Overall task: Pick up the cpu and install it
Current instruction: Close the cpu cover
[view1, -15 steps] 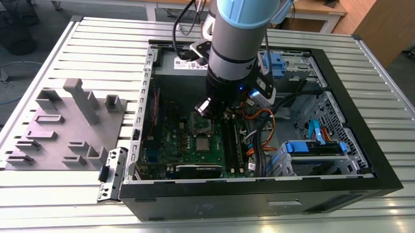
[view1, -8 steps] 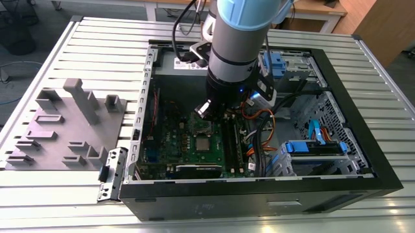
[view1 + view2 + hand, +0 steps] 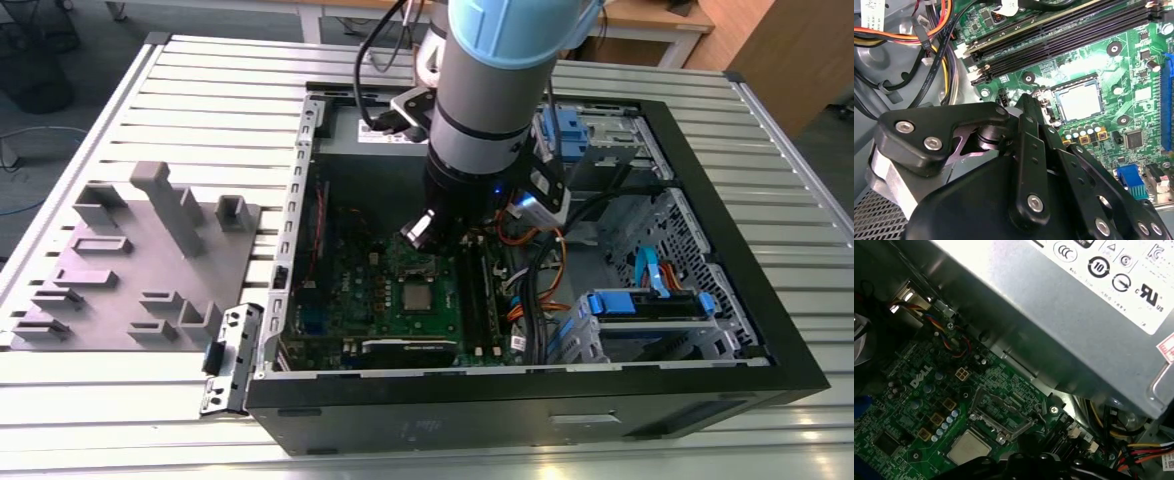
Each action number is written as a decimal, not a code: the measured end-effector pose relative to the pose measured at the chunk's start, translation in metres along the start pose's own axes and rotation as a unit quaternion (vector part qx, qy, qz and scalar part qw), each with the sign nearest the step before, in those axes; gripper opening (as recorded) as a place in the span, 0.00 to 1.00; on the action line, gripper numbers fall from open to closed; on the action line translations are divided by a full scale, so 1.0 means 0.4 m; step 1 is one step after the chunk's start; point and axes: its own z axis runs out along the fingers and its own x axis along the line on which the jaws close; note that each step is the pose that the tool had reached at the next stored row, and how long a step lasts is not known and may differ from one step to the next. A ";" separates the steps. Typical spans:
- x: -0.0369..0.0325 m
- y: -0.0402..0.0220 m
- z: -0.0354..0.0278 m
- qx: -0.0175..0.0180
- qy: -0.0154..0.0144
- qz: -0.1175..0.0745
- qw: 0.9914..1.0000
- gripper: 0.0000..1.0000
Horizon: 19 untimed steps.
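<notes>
Hanging inside the open computer case, your gripper sits just above the green motherboard; its fingers are together. Nothing visible is held between them. You can see the cpu lying flat in its socket on the motherboard, silver top up, just beside the gripper and clear of it; it also shows in both wrist views. The socket's metal frame stands open next to the chip. Around you are the memory slots, bundled cables, blue drive brackets and the power supply. A grey plastic tray rests on the slatted table, at the exterior view's left.
</notes>
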 end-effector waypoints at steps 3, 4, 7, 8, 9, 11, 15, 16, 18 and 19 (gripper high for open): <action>0.001 -0.003 0.000 0.000 0.000 0.000 1.000 0.11; 0.002 -0.004 0.000 0.000 0.000 -0.001 1.000 0.11; 0.003 -0.006 -0.001 0.000 0.001 -0.003 1.000 0.11; 0.004 -0.007 -0.001 0.000 0.001 -0.003 1.000 0.11; 0.004 -0.008 -0.001 0.000 0.001 -0.003 1.000 0.11; 0.006 -0.011 -0.001 -0.001 0.001 -0.004 1.000 0.11; 0.010 -0.017 -0.002 -0.001 0.001 -0.004 1.000 0.11; 0.010 -0.018 -0.002 -0.001 0.001 -0.004 1.000 0.11; 0.012 -0.022 -0.002 -0.001 0.001 -0.004 1.000 0.11; 0.013 -0.023 -0.002 -0.001 0.002 -0.005 1.000 0.11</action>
